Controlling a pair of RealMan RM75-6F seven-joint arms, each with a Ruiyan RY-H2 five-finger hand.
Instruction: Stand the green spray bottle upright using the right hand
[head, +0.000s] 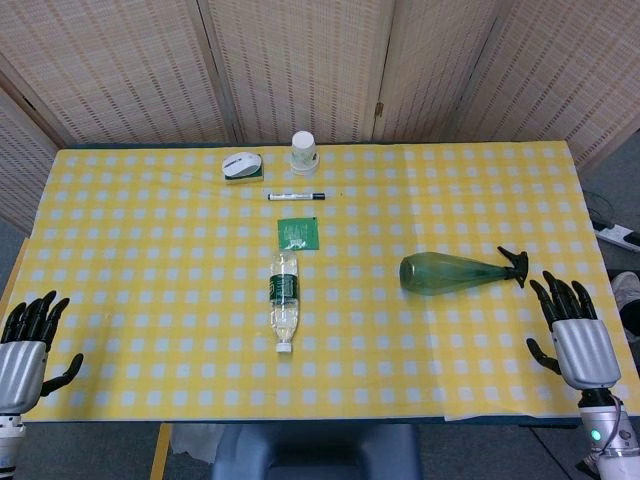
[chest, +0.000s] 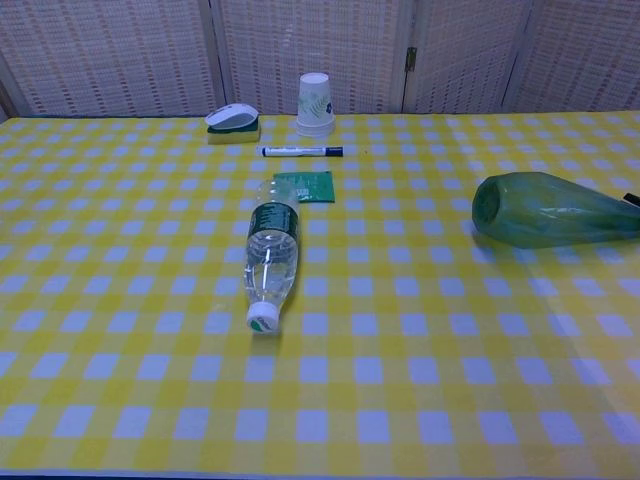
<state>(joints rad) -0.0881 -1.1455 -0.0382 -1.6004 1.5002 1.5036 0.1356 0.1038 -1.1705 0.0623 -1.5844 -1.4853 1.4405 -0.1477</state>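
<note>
The right hand (head: 578, 338) rests at the table's near right edge, fingers spread and holding nothing, just short of the green spray bottle (head: 458, 272), which lies on its side with its black nozzle pointing toward that hand. The task appears not yet begun; the next move likely calls for reaching in and gripping the body. The left hand (head: 25, 345) sits spread and empty, well apart. Also present: one water bottle (head: 285, 300), one marker (head: 295, 196), one green packet (head: 297, 233), one paper cup (head: 304, 151), one eraser (head: 242, 166).
</note>
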